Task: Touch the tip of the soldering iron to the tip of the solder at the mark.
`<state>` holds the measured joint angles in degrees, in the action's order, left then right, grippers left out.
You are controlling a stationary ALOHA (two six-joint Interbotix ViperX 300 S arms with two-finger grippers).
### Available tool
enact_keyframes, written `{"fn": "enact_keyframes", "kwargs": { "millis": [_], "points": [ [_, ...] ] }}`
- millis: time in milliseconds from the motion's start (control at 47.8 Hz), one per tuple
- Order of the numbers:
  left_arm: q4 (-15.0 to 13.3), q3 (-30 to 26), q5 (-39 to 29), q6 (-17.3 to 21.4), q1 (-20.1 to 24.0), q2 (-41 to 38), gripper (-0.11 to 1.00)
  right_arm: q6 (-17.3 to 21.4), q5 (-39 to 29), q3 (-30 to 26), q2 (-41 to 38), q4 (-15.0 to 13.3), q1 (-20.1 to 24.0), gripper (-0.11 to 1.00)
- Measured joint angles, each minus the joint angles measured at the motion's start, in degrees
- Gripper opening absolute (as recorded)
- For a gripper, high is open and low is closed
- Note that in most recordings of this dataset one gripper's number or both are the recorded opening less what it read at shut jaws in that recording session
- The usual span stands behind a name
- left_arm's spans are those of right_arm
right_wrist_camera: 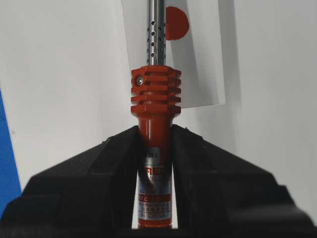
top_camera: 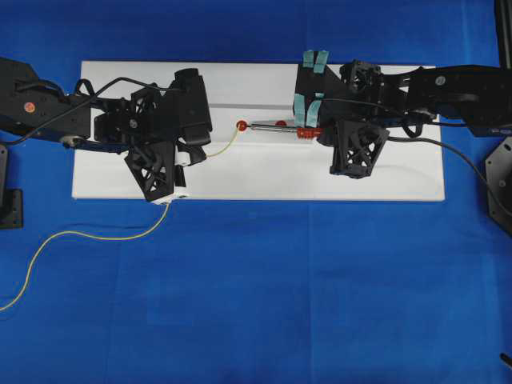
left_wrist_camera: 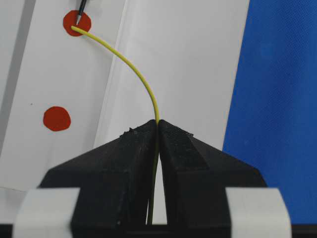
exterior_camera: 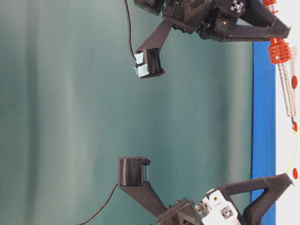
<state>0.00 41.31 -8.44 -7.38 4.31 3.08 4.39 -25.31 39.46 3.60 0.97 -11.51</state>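
- Overhead: white board [top_camera: 256,180] on blue cloth [top_camera: 256,304]. Left gripper [top_camera: 194,154] clenched on the solder [top_camera: 225,146], which arcs up-right to a red mark [top_camera: 242,126]; rest of the wire trails off the board's front edge and loops across the cloth to the left edge of view. Right gripper [top_camera: 314,132] grasps the soldering iron [top_camera: 280,127], lying level, shaft pointing left, tip at the same red mark.
- Table-level (view turned sideways): iron's ribbed red collar and metal shaft run along the board edge at right; tip at a red dot [exterior_camera: 295,126], thin yellow wire meeting it there. Another red dot [exterior_camera: 295,173] further along.
- Left wrist: jaws pinched tight on the yellow wire; wire curves up-left, its end on the upper red mark, touching the iron's dark tip. Second red dot [left_wrist_camera: 57,118] sits apart, lower left.
- Right wrist: jaws clamped round the iron's red body just below the ribbed collar; perforated shaft goes up out of view, past a red spot [right_wrist_camera: 177,23] on a white paper strip [right_wrist_camera: 198,74].
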Motion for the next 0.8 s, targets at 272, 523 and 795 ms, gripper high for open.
{"fn": "enact_keyframes", "kwargs": {
  "millis": [272,523,795],
  "points": [
    [-0.09,0.09,0.18,0.44,0.0,0.0,0.03,0.0,0.0,0.0,0.0,-0.09,0.0,0.06],
    [-0.09,2.37,0.26,0.35,-0.09,3.87,0.03,0.0,0.0,0.0,0.0,-0.09,0.0,0.06],
    [-0.09,8.35,1.67,-0.44,-0.44,13.54,0.03,0.0,0.09,0.0,0.0,-0.09,0.0,0.06]
  ]
}}
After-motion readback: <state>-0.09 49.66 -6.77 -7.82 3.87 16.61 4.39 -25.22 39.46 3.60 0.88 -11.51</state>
